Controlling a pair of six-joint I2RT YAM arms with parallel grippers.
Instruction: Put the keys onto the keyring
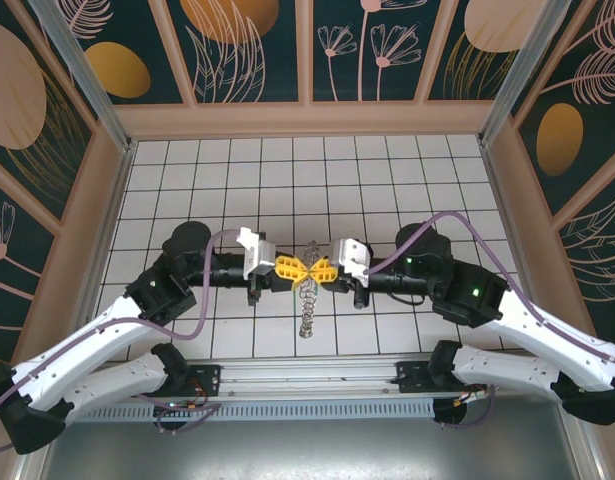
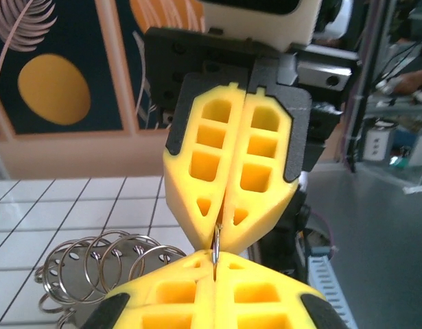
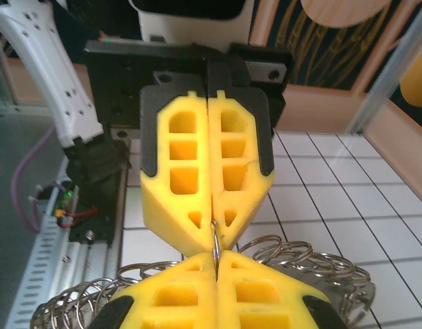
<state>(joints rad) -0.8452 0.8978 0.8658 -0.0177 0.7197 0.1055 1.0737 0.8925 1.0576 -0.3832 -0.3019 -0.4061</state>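
Note:
My left gripper and right gripper meet tip to tip over the middle of the tiled floor. Both are shut on one thin silvery ring, seen edge-on between the yellow fingertips. In the left wrist view my left gripper is at the bottom and the right gripper faces it from above. The right wrist view mirrors this, with the ring between them. The keyring shows as a bunch of silvery split rings trailing below the tips, and the rings sit beside the jaws. The keys are hidden.
White tiled floor with wooden walls on three sides. A metal rail carrying both arm bases runs along the near edge. Purple cables loop over each arm.

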